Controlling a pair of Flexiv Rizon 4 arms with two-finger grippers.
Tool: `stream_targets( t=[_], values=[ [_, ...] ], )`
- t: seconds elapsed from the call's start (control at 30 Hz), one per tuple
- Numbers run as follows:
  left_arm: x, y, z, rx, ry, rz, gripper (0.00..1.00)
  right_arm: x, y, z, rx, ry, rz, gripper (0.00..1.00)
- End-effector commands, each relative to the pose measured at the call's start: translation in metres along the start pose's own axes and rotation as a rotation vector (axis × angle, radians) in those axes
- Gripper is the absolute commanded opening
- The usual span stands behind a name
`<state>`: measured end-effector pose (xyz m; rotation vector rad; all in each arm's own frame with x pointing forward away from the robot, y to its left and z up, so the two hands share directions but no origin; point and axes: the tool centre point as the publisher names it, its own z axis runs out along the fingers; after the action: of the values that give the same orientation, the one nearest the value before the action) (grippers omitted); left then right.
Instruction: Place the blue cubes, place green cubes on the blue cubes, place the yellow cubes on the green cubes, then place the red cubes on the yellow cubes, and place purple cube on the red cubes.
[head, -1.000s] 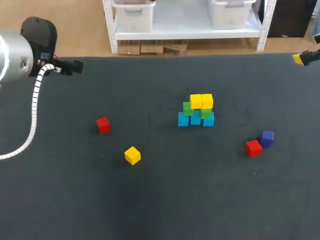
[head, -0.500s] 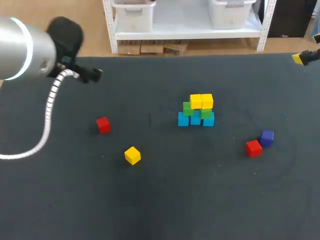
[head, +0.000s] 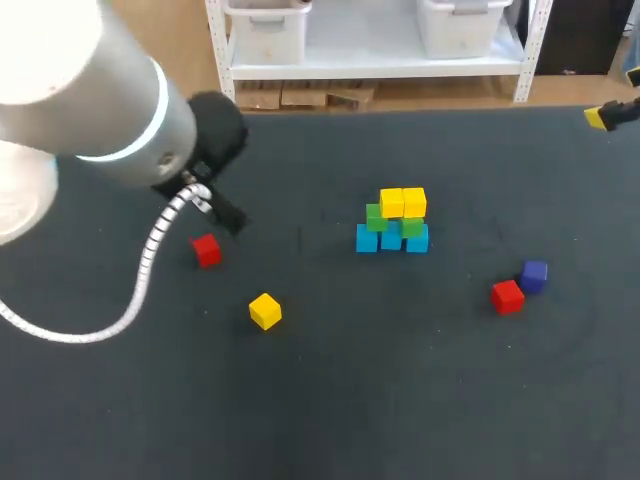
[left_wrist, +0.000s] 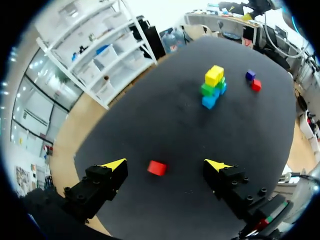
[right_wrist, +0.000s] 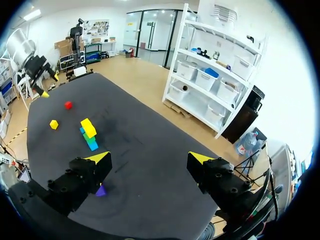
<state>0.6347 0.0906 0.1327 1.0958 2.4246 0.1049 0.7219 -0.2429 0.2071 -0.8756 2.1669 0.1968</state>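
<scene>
Three-layer stack (head: 392, 222) awaits reds.
Left gripper (left_wrist: 166, 164) hangs, jaws apart, above the mid-left red cube (head: 206, 250), seemingly on its way to the loose yellow cube; right gripper (right_wrist: 149, 157) likewise spread.

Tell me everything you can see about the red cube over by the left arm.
The red cube is a small, plain, matte block. It rests flat on the dark table, slightly turned, alone, touching nothing else. It lies ahead of the open left gripper, untouched, with a loose yellow cube nearby.
</scene>
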Motion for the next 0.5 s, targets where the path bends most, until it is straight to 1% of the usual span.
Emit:
stream_targets(
  t=[0.03, 0.13, 0.27, 0.3, 0.4, 0.5],
  values=[
    [0.001, -0.015, 0.023, 0.005, 0.074, -0.046, 1.0, 0.001, 0.004, -0.002, 0.048, 0.001, 0.002, 1.0],
    [0.01, -0.027, 0.036, 0.027, 0.108, -0.074, 1.0, 0.001, 0.004, -0.002, 0.048, 0.001, 0.002, 1.0],
    [0.02, -0.042, 0.05, 0.088, 0.136, -0.099, 1.0, 0.001, 0.004, -0.002, 0.048, 0.001, 0.002, 1.0],
    [0.021, -0.044, 0.051, 0.111, 0.136, -0.108, 1.0, 0.001, 0.004, -0.002, 0.048, 0.001, 0.002, 1.0],
    [0.023, -0.051, 0.054, 0.144, 0.144, -0.118, 1.0, 0.001, 0.004, -0.002, 0.048, 0.001, 0.002, 1.0],
    [0.025, -0.057, 0.056, 0.177, 0.171, -0.125, 1.0, 0.001, 0.004, -0.002, 0.048, 0.001, 0.002, 1.0]
  ],
)
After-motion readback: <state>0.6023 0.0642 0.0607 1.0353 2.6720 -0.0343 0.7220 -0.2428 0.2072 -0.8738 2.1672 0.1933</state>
